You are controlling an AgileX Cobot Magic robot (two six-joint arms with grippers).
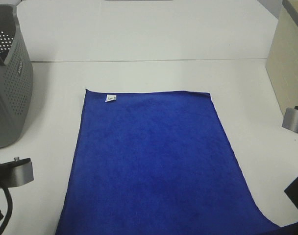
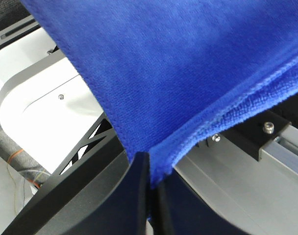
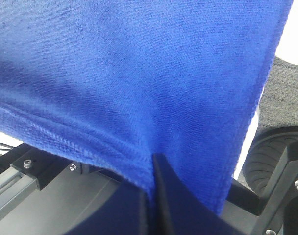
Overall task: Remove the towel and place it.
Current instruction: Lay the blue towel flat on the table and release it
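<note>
Now the left tool (image 2: 150,169) and right tool (image 3: 152,171) each pinch a near corner of the towel (image 1: 154,161).
Both tools are clamped tight on the near hem, which hangs just off the front of the counter (image 1: 139,73). The rest lies flat on it, with the tag (image 1: 110,98) at the far left corner and the basket (image 1: 9,98) off to the left. To place it well, I judge the tools should travel together, level and evenly spaced, so neither corner slips or folds.
</note>
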